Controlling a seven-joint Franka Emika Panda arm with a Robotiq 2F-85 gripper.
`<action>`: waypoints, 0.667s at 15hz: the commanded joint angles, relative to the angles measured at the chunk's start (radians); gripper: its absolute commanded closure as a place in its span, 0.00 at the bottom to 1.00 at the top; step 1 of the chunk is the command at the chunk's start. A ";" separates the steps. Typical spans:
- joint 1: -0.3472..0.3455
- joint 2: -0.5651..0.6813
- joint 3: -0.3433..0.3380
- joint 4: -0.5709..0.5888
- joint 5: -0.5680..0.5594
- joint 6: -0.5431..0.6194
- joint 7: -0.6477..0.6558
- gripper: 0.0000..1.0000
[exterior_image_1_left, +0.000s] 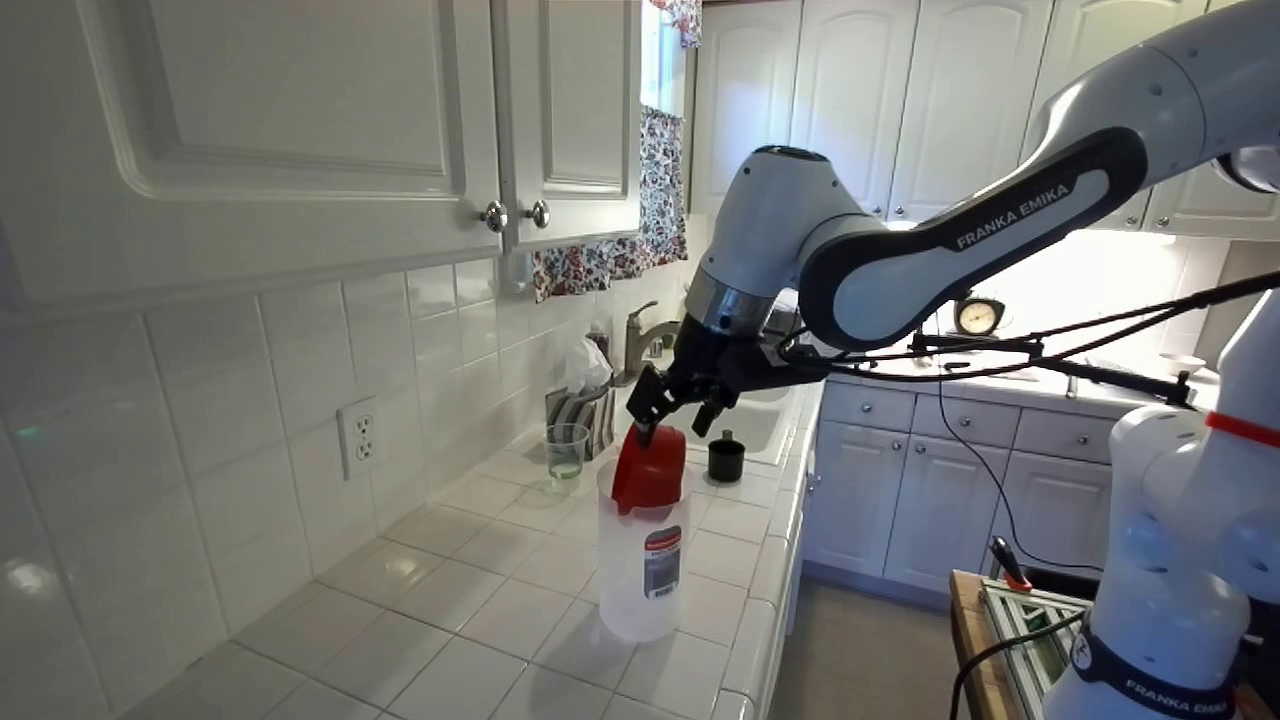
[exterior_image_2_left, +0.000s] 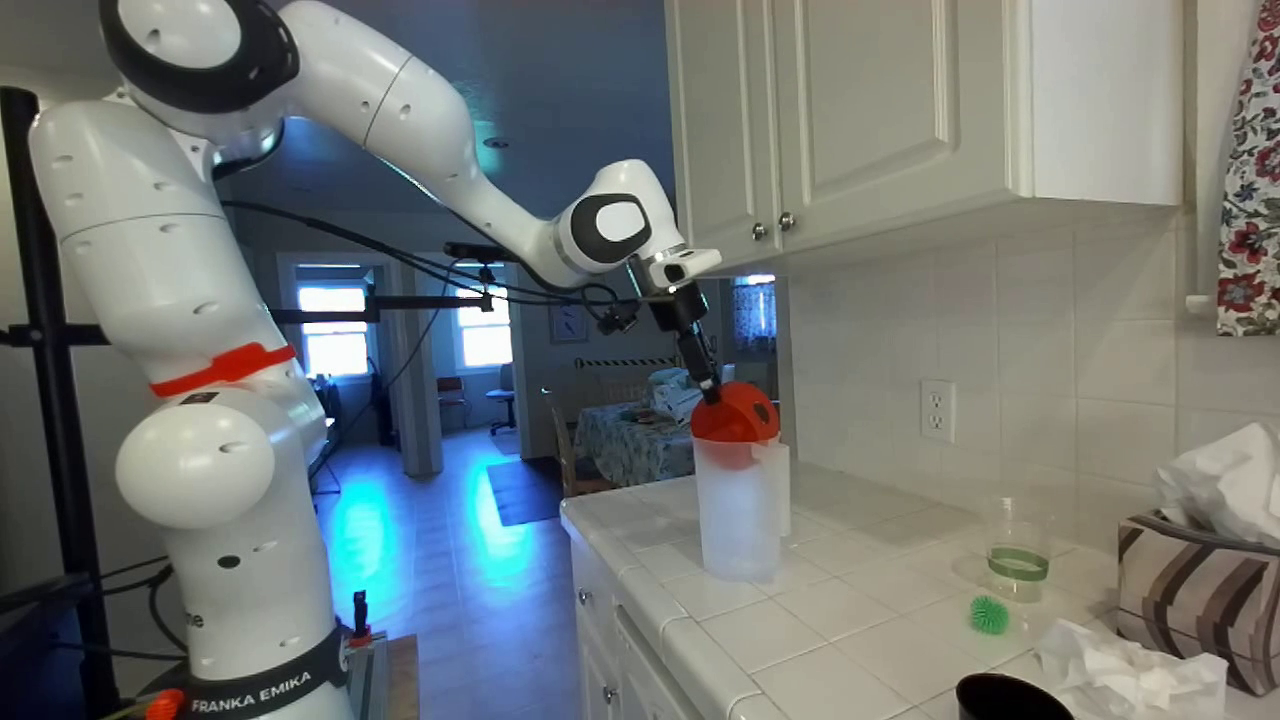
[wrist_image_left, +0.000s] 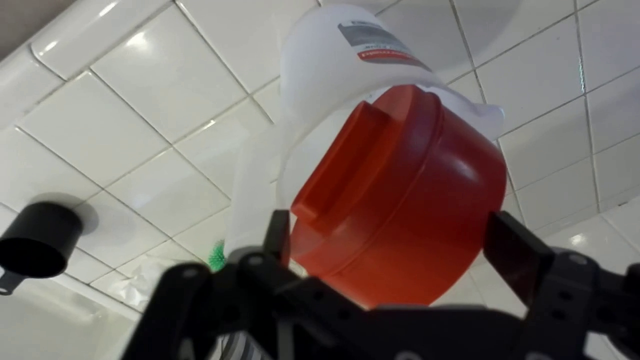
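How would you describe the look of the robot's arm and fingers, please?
The arm is smooth, rounded and white, with black trim, white FRANKA EMIKA lettering and a red band. A silver collar rings its far end, and black cables trail beside it. The fingers are black and blocky.

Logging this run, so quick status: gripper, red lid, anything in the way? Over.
Gripper open, jaws either side of red lid. Lid tilted, partly inside translucent pitcher. Nothing seen in the way; black cup stands apart from pitcher.
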 joint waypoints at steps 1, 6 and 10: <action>-0.009 0.025 0.014 0.021 -0.032 0.018 0.086 0.00; -0.006 0.037 0.021 0.022 -0.054 0.029 0.119 0.00; -0.003 0.045 0.023 0.028 -0.073 0.021 0.126 0.47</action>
